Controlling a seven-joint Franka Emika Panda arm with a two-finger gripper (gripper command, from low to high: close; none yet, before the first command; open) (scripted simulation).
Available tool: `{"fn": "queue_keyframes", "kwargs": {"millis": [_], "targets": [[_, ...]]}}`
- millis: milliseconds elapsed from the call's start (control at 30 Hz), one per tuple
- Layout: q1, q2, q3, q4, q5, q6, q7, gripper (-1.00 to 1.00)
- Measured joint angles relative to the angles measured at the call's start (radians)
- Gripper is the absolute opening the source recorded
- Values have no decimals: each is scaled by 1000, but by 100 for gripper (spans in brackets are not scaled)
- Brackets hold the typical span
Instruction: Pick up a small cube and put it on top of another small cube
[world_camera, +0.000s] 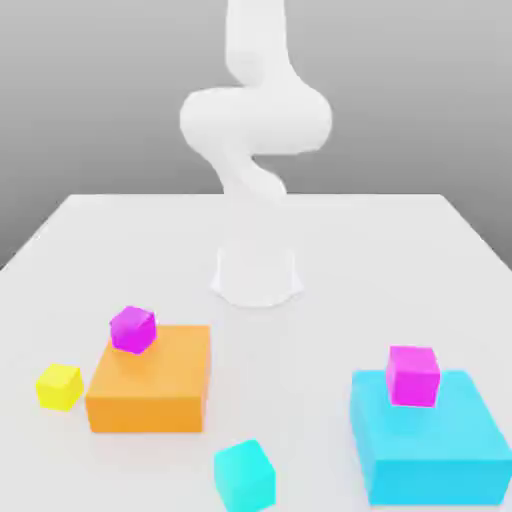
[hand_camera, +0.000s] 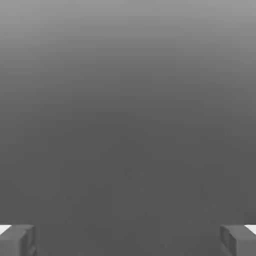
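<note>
Two magenta cubes (world_camera: 132, 329) (world_camera: 413, 374), one yellow (world_camera: 59, 386), one cyan (world_camera: 244, 474); tool (hand_camera: 128, 240) spread wide.

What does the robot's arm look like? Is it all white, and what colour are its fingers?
The arm is plain white, smooth and rounded, like fat curved tubes joined together, rising from a round white base on the table. No cables or markings show. In the hand view, the gripper has blocky grey fingers with white patches.
</note>
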Motion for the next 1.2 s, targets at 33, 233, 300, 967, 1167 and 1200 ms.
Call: {"fn": "queue_keyframes", "kwargs": {"millis": [33, 233, 300, 967, 1167, 1200], "targets": [[-21, 40, -9, -15, 9, 21, 35, 0], [-136, 261, -60, -98, 55, 137, 238, 0], [-175, 334, -75, -125, 68, 175, 307, 0], [-506, 1057, -119, -282, 231, 609, 753, 0], [-519, 1076, -103, -278, 240, 626, 746, -100], [-526, 1086, -96, -276, 243, 634, 744, -100]]}}
